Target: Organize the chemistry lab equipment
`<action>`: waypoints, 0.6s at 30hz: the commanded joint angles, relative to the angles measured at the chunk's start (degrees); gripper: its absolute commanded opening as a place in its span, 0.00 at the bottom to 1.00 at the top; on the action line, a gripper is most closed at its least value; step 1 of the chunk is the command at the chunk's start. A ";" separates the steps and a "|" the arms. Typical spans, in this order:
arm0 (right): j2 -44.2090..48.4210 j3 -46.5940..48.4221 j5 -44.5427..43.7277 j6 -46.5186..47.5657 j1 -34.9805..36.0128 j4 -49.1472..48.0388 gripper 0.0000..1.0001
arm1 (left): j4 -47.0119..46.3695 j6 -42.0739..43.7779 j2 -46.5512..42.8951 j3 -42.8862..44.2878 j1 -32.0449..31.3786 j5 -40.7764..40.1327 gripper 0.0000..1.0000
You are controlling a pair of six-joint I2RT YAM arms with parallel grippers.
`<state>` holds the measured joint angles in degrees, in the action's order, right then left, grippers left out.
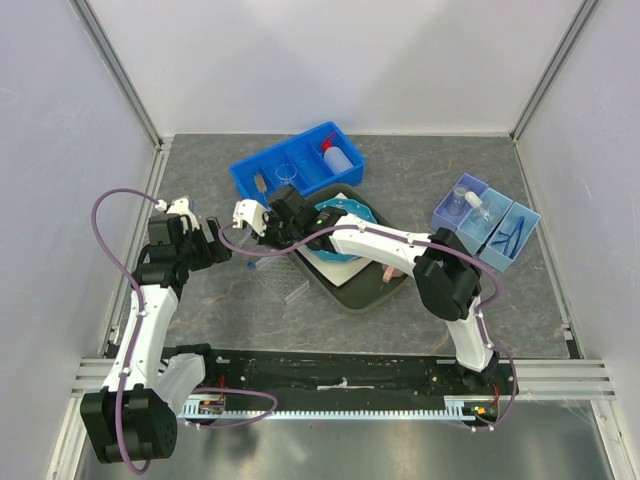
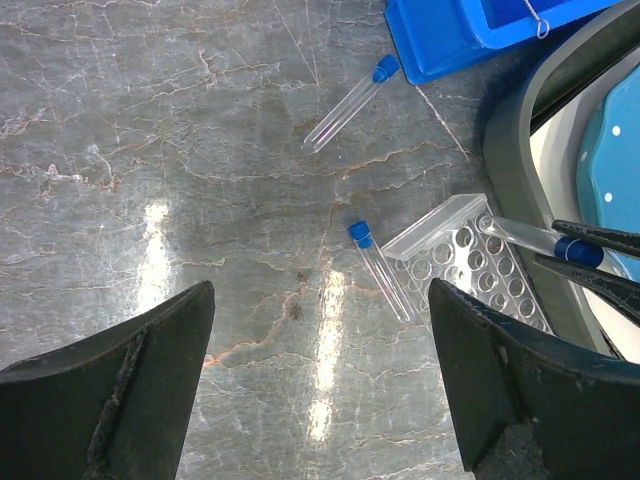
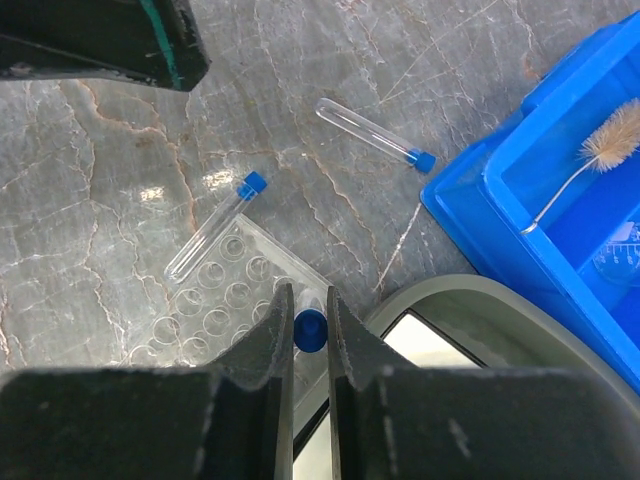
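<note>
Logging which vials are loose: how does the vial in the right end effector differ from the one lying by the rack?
The held vial is clamped in the right end effector; the loose vial lies free on the table. The held vial hangs over the rack and its holes; the loose vial lies beside the rack. Both are clear tubes with blue caps.

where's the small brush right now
The small brush lies inside the blue bin at the upper right of the right wrist view, beside a clear beaker. From above, that is the bin's left compartment.
</note>
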<state>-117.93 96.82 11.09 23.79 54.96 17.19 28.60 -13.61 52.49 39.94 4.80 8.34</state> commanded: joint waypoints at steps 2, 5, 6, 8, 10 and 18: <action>-0.46 1.62 -2.56 -0.50 -0.03 -1.99 0.14 | -2.23 2.09 -0.72 0.84 0.30 1.59 0.93; -0.72 1.10 -2.57 -0.94 -0.12 -1.99 0.14 | -2.23 2.09 -0.55 0.84 0.30 1.77 0.93; -0.72 0.83 -2.65 -1.03 -0.20 -1.99 0.14 | -2.23 2.09 -0.72 0.75 0.21 1.77 0.93; -0.64 0.31 -2.57 -1.46 -0.47 -1.99 0.14 | -2.15 2.09 -0.63 0.84 0.30 1.77 0.93; -0.55 0.04 -2.30 -1.73 -0.55 -1.81 0.14 | -2.23 2.09 -0.55 0.84 0.21 1.68 0.93; -1.34 -1.01 -1.16 -3.14 -1.26 -1.98 0.14 | -2.15 2.09 -0.37 0.75 0.30 2.21 0.93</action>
<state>-118.10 96.03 9.17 22.26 54.22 16.99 28.58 -13.58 52.49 39.94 4.80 9.39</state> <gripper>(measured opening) 0.173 0.932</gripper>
